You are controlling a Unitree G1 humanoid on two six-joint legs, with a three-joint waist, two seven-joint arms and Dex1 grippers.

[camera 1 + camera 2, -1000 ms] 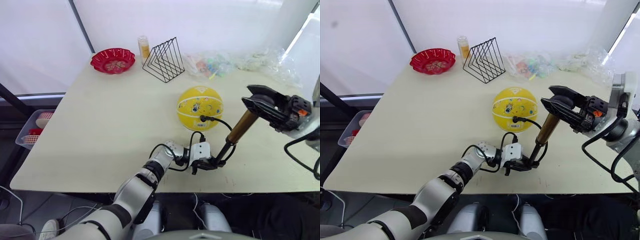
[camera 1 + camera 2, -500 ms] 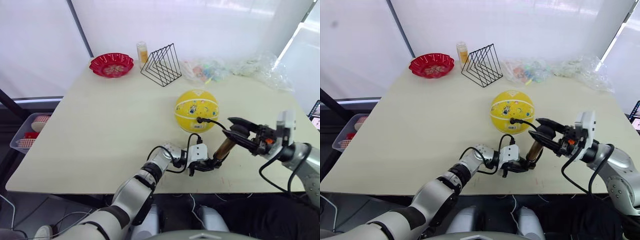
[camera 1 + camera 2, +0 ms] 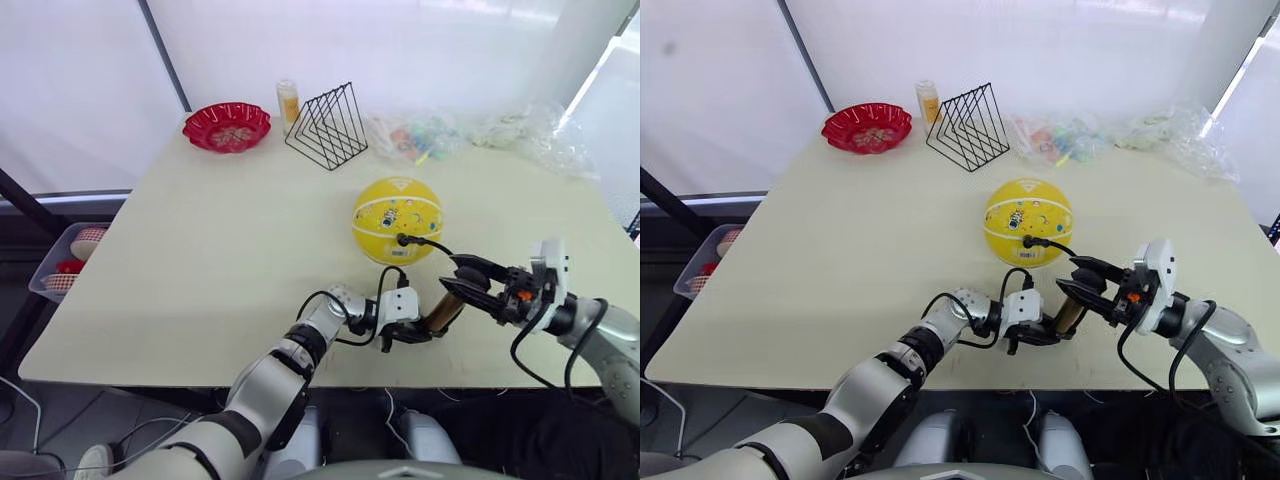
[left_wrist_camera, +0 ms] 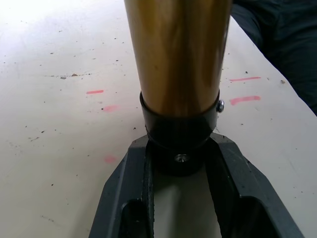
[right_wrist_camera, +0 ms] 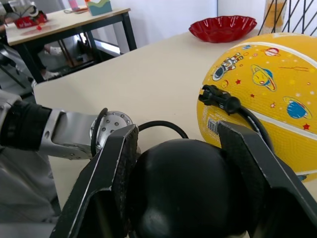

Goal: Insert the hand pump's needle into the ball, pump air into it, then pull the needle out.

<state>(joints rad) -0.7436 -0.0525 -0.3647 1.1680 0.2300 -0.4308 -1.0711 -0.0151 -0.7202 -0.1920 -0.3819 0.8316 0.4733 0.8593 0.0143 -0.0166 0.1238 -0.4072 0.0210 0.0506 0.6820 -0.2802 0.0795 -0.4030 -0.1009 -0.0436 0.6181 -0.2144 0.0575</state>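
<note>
Standing near the front edge of the table [image 3: 200, 260], the hand pump [image 3: 441, 311] leans a little, with its gold barrel between the two grippers. The left gripper [image 4: 181, 168] pinches the black cap at the pump's bottom end, down on the table top. The right gripper [image 5: 181, 163] has its two black fingers tight around the pump's round black handle at the top. A thin black hose [image 3: 430, 242] curves from the pump to the yellow ball [image 3: 398, 218] just behind it, and the needle's black fitting [image 5: 218, 97] sits pressed against the ball's side. Farther back are a black wire rack [image 3: 327, 125], a red bowl [image 3: 227, 125], a small bottle [image 3: 288, 100] and some crinkly plastic bags [image 3: 470, 132], all well apart from the pump.
</note>
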